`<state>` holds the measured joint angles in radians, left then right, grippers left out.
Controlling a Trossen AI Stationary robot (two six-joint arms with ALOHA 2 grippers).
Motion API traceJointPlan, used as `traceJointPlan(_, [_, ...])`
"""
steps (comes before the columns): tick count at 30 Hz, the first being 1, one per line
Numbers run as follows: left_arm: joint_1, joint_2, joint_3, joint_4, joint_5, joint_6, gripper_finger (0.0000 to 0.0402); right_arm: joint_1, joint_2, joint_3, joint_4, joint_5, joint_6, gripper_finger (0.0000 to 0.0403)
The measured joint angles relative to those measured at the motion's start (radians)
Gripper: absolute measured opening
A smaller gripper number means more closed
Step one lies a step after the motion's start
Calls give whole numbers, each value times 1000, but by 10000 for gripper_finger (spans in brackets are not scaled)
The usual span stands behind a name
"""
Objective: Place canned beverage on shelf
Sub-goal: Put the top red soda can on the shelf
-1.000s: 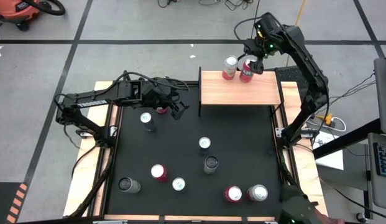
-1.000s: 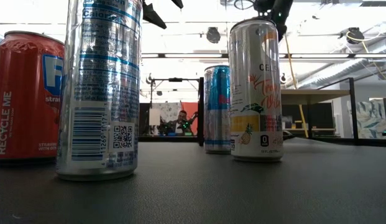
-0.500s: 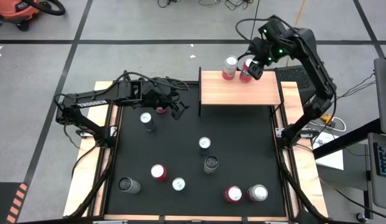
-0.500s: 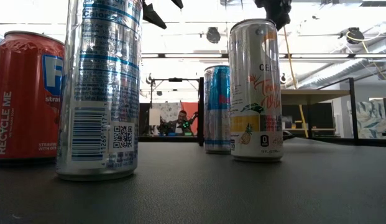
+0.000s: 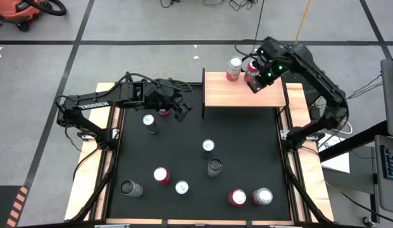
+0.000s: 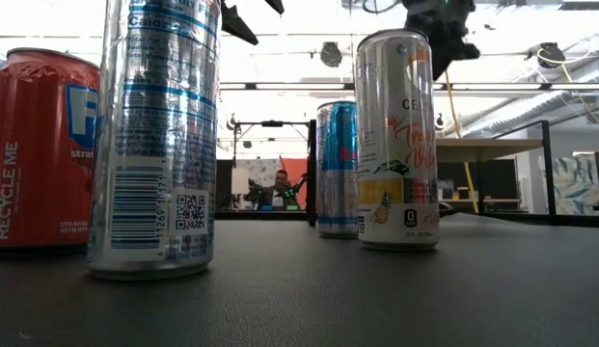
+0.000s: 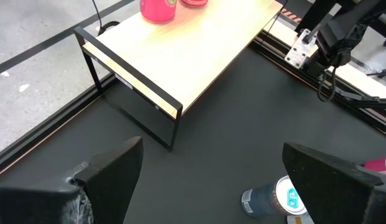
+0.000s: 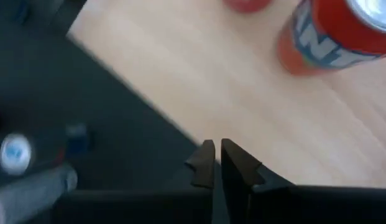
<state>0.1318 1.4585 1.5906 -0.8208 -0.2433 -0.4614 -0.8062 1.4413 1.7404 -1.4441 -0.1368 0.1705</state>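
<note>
We see the black table (image 5: 247, 145) first, with loose cans (image 5: 209, 166) standing across it, some close together; the shelf (image 5: 243, 90) stands at its far edge, and two cans (image 5: 234, 68) stand upright near the shelf's back edge, just beside each other; the right gripper (image 5: 255, 85) hangs over the shelf close to them, jaws closed on nothing; the left gripper (image 5: 182, 111) hovers over the table's far left part, jaws wide apart and empty.

High view straight down over whole table (image 5: 183, 139), low view level at tabletop among cans, both wrist views near, sharing shelf (image 7: 180, 56).
</note>
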Motion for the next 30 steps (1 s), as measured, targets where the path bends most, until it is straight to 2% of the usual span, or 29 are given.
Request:
traceJointPlan(4, [0,6,0,0,-1,19,386,-44,-37,-177,182,5,111,11])
traceJointPlan(9, [0,8,-1,-1,-1,32,386,-65,-39,-286,277,16,156,1])
traceJointPlan(14, [0,8,-1,-1,-1,29,386,-101,-18,-301,378,36,158,1])
traceJointPlan(30, [12,8,-1,-1,-11,23,386,-177,-3,-301,402,39,113,0])
